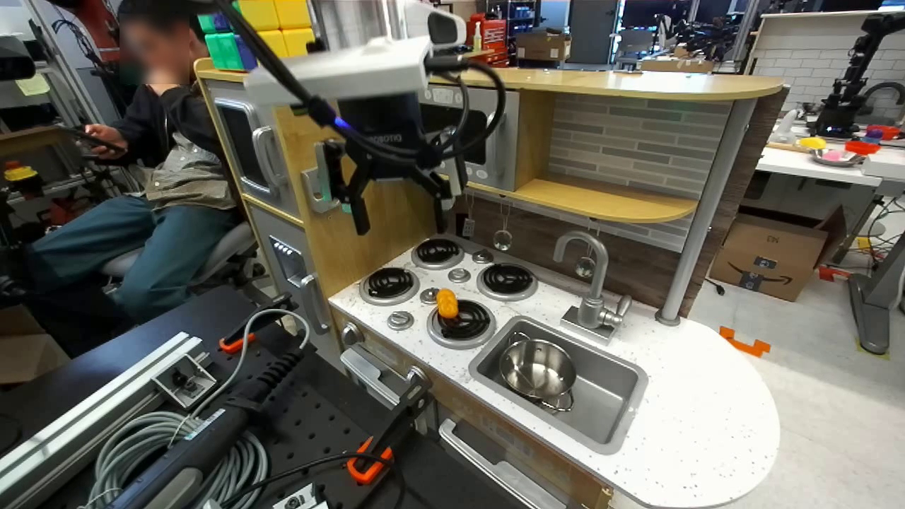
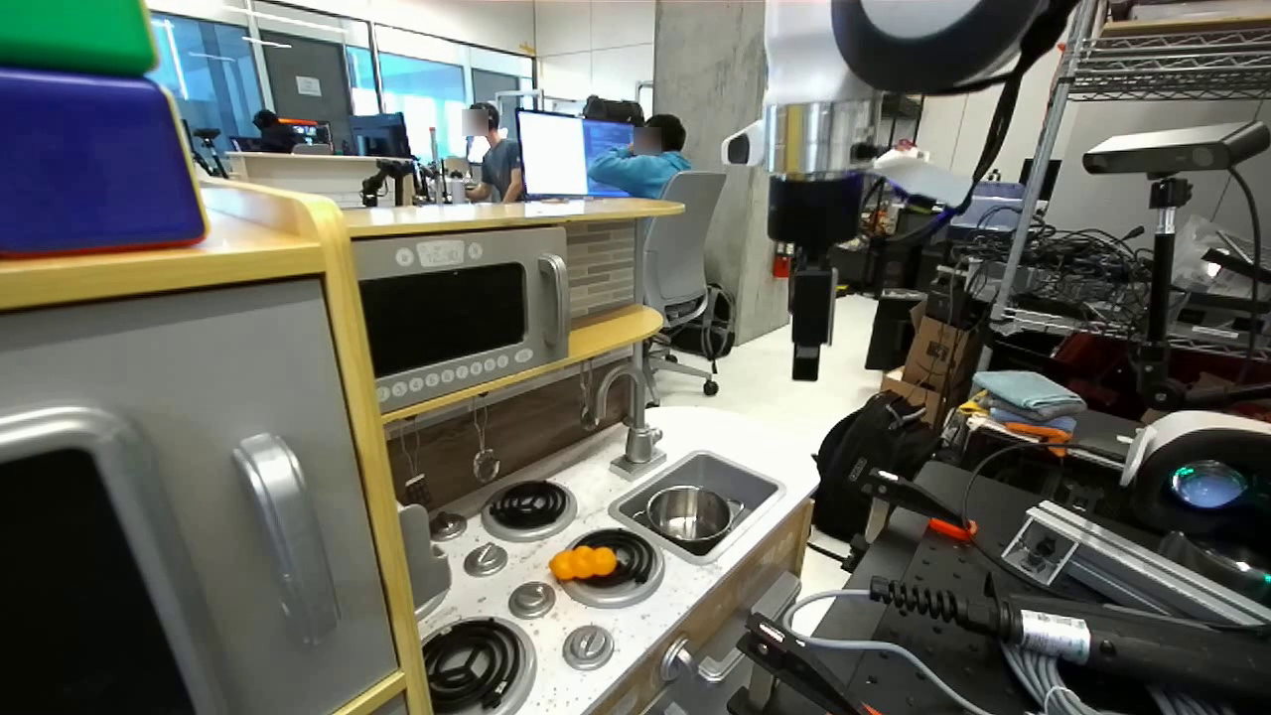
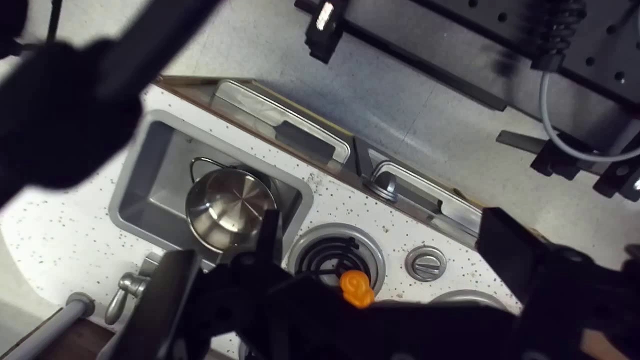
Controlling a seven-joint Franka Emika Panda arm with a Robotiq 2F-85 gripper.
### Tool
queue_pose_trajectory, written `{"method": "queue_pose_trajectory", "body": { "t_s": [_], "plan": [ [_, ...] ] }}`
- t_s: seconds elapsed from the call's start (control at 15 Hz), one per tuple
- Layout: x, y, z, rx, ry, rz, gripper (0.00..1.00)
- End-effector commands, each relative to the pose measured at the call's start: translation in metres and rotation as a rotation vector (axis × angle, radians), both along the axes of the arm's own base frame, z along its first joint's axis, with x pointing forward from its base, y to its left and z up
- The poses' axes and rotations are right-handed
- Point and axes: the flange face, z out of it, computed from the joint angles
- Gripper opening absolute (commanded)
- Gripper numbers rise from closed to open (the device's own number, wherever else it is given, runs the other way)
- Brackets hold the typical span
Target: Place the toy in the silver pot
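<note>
The toy (image 1: pixel 447 303) is a small orange piece of rounded lumps. It lies on the edge of the burner nearest the sink, in both exterior views (image 2: pixel 584 563). In the wrist view the toy (image 3: pixel 357 288) is partly hidden by the gripper body. The silver pot (image 1: pixel 539 370) is round, shiny and has wire handles. It stands inside the sink basin, also in view from the other side (image 2: pixel 687 513) and in the wrist view (image 3: pixel 229 207). My gripper (image 1: pixel 401 218) is open and empty, high above the stove top. Its fingers are spread wide in the wrist view (image 3: pixel 380 227).
The sink basin (image 1: pixel 626 417) is grey with a raised rim. A faucet (image 1: pixel 594 283) rises behind it. A shelf (image 1: pixel 608 201) and a microwave front (image 2: pixel 447 308) stand over the stove's back. A tall cabinet side (image 1: pixel 382 247) borders the burners. A black bench (image 1: pixel 332 417) stands in front.
</note>
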Motion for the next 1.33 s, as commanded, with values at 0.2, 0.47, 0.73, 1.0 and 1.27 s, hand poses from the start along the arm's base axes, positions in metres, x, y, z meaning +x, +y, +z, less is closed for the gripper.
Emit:
{"method": "queue_pose_trajectory", "body": {
  "t_s": [0.2, 0.47, 0.73, 1.0, 1.27],
  "plan": [
    [0.010, 0.037, -0.061, 0.037, -0.045, -0.065, 1.00],
    [0.019, 0.039, -0.073, -0.001, -0.009, -0.018, 1.00],
    [0.017, 0.006, -0.064, -0.013, 0.026, 0.219, 1.00],
    [0.022, -0.002, -0.067, 0.008, 0.036, 0.434, 1.00],
    [0.021, -0.002, -0.071, 0.005, 0.048, 0.401, 1.00]
  ]
}}
